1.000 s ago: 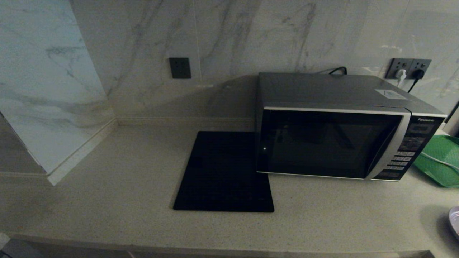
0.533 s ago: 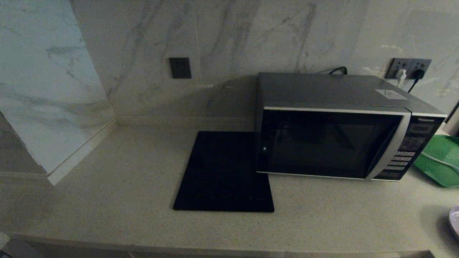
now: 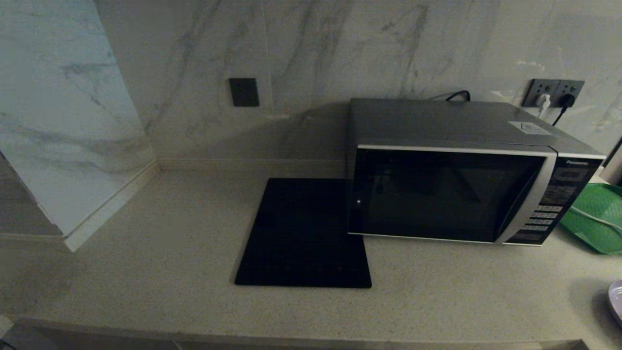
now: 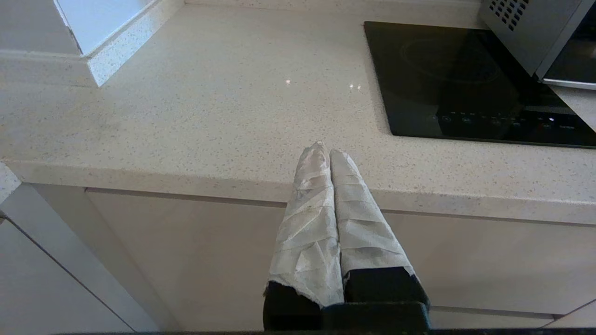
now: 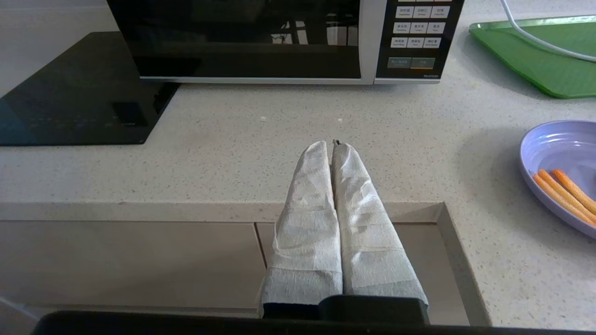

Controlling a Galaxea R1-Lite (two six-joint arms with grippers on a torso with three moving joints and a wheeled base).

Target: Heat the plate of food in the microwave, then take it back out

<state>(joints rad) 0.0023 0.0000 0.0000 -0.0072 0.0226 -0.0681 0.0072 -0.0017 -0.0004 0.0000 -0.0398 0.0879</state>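
Off at the worktop's right-hand edge sits the small round lilac plate of food (image 5: 558, 167), a few orange-brown sticks lying across it; the head view catches only a sliver of its rim (image 3: 616, 299). Behind it lies a flat green plastic tray (image 5: 535, 60). Left of the tray stands the large silver-and-black microwave (image 3: 452, 194) with its dark glass door shut and its button panel at the right. A flat black induction hob (image 3: 303, 233) lies against the microwave's left side on the pale speckled stone worktop (image 3: 170, 253).

Both tools hang below the worktop's front edge. The right tool (image 5: 333, 146), cloth-wrapped, is closed and empty, with the plate well off to its right. The left tool (image 4: 324, 151) is likewise closed, empty and parked.

Likely the door comes first: the right tool should part its fingers and rise clear of the edge before reaching in.
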